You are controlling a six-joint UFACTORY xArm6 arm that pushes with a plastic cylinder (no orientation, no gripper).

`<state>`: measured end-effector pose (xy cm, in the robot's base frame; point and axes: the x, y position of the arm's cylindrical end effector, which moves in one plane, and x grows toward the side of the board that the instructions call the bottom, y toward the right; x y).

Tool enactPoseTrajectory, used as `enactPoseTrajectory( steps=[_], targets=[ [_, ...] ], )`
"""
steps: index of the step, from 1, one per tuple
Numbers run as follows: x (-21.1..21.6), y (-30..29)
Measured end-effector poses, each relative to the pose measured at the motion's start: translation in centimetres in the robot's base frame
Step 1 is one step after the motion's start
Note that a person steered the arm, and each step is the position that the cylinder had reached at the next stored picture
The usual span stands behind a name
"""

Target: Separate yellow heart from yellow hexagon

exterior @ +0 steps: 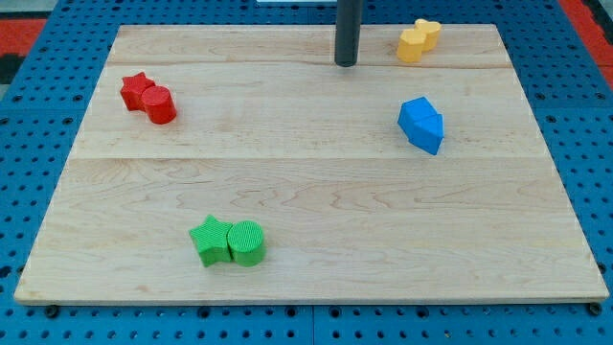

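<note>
yellow heart (428, 33) touching yellow hexagon (412, 45)

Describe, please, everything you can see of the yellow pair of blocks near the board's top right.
The yellow heart and yellow hexagon look like small, matte, solid pieces lying flat on the wooden board near its top edge, toward the view's right. They sit pressed together, the heart upper right, the hexagon lower left. My tip stands to their left, apart from them. Nothing else touches them.
</note>
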<state>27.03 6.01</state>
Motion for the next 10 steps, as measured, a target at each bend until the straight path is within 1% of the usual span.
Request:
enactPoseTrajectory(
  steps=[2,3,4,5,6,7,8,9,10],
  targets=[
    [4.7,1.5],
    [4.7,3.9],
    [3.4,11.7],
    [0.4,17.2],
    [-2.3,18.5],
    [-5.5,16.7],
    [-7.3,13.2],
    [-3.7,8.6],
    [-2.4,8.6]
  ],
)
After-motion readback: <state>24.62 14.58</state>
